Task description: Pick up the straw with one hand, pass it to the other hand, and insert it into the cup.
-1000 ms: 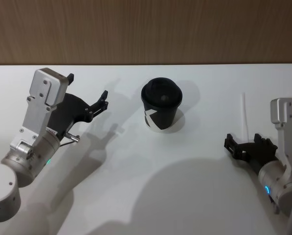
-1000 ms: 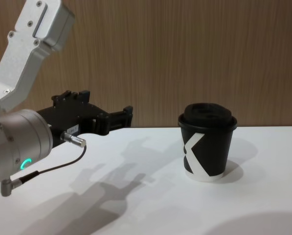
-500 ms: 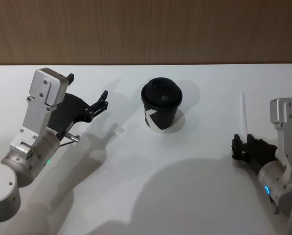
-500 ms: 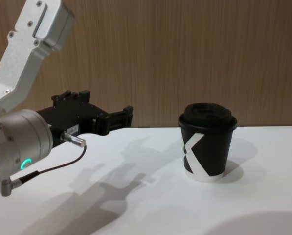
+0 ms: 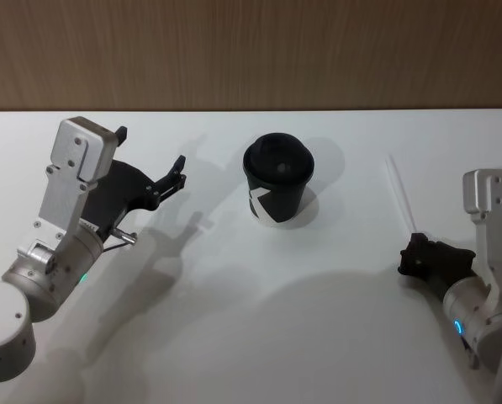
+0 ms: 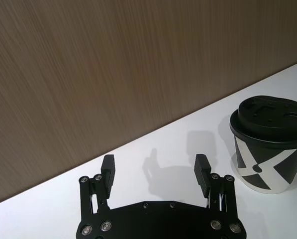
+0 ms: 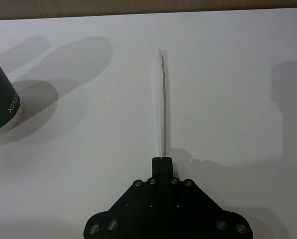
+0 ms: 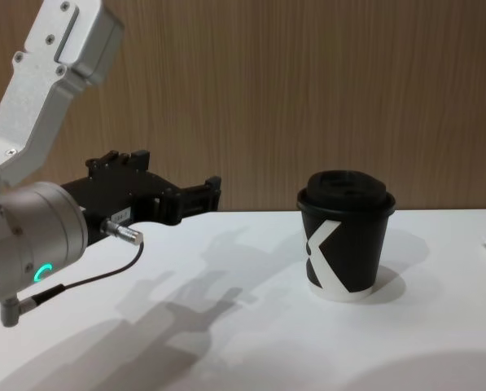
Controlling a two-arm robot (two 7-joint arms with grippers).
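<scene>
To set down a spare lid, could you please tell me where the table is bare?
Bare: the wide front of the white table before the black lidded paper cup. Crowded: from cup to thin translucent plastic straw pinched in the right end effector, and beside the open left end effector.

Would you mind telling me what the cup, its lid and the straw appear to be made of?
The cup looks like matte black paper with a printed white mark. Its lid seems moulded black plastic, with raised ridges. The straw, pinched in the right gripper, looks like thin, translucent, glossy plastic.
</scene>
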